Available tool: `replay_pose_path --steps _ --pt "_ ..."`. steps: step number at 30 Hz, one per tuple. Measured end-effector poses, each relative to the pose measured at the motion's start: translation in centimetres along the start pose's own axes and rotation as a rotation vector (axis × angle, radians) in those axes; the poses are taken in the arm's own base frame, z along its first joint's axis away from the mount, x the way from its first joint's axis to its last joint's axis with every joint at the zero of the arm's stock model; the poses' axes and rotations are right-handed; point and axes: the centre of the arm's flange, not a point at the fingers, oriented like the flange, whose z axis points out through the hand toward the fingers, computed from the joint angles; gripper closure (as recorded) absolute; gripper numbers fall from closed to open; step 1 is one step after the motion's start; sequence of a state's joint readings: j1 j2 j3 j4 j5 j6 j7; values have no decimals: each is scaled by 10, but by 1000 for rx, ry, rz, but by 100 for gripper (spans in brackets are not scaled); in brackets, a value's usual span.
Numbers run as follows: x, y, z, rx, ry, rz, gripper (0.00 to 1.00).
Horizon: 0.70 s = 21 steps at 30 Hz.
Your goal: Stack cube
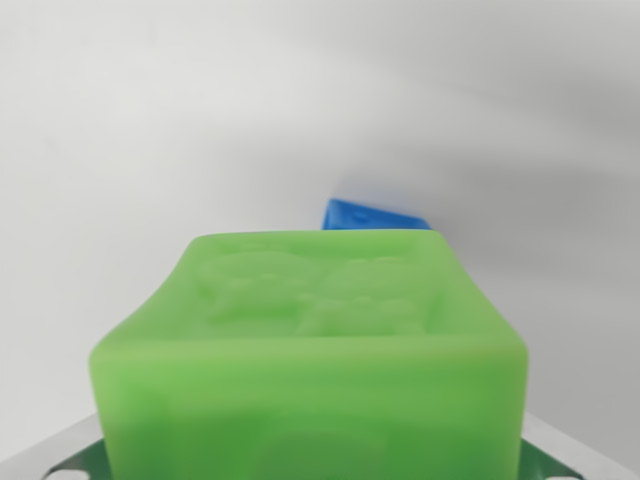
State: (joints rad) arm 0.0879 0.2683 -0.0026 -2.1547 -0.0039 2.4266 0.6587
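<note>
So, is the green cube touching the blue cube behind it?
Cannot tell. In the wrist view the green cube covers most of the blue cube, so no contact or gap shows.

Desk (150, 120): plain white surface. On it I log one blue cube (372, 215), mostly hidden behind a green block.

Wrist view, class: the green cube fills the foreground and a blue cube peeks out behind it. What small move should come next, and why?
Probably carry the green cube forward toward the blue cube. Only a blue corner shows beyond the green top edge, so the two aren't lined up for stacking yet. The fingertips show on either side of the green cube, which is held between them.
</note>
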Motion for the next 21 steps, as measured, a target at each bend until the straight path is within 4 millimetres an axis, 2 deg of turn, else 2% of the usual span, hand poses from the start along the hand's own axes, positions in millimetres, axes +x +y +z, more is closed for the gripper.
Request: replay_pose_path --steps 21 --pt "1 31 -22 0 0 144 100"
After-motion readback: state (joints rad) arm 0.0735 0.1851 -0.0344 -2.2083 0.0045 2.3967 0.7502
